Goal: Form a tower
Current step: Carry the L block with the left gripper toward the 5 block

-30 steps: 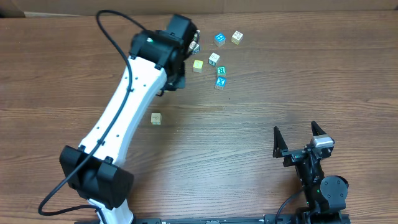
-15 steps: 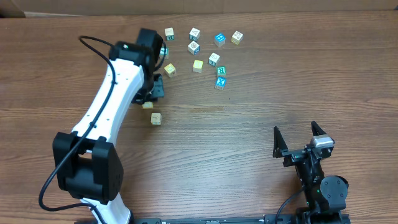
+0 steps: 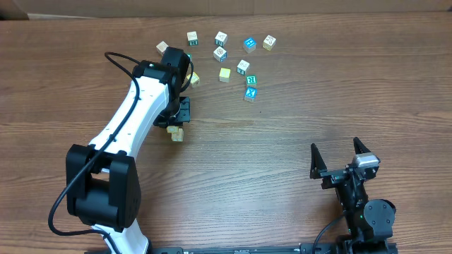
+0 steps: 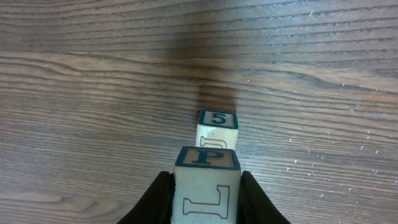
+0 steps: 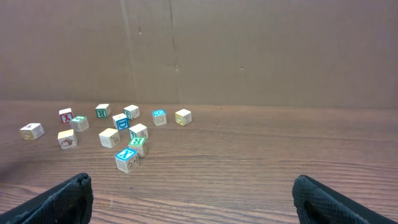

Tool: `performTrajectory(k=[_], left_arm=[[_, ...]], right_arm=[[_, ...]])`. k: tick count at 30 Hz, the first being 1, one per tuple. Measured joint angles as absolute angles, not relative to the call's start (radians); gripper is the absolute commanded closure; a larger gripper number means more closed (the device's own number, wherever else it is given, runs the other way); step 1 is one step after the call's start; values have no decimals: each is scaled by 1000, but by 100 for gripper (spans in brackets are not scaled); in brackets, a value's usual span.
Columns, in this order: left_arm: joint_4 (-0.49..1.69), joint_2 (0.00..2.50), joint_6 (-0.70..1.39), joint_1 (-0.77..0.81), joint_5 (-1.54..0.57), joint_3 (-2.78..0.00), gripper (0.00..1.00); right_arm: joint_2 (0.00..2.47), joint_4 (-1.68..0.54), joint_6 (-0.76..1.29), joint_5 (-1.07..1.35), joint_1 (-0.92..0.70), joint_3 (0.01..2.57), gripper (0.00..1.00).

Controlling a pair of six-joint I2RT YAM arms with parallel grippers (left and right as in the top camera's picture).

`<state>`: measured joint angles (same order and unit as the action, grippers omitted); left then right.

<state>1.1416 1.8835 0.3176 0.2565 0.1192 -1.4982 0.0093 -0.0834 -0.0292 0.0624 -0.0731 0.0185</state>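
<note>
Left gripper (image 4: 206, 182) clamps the P block (image 4: 207, 159), in the air above the 5 block (image 4: 216, 127); right gripper (image 3: 335, 146) sits wide open, well away from the 5 block.

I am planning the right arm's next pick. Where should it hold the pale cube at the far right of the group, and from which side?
Probably from straight above, closing on two opposite side faces of the pale cube. It lies flat, and the nearest teal cube stands apart, leaving room on both sides.

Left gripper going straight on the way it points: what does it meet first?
Most likely the 5 cube, sitting on the table just ahead of its held P cube; depth is unclear.
</note>
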Motion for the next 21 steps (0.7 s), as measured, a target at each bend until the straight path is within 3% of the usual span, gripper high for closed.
performTrajectory(k=[21], left_arm=[[1018, 1884, 311, 257, 115, -1390, 78]], right_arm=[[9, -83, -30, 62, -73, 19, 0]])
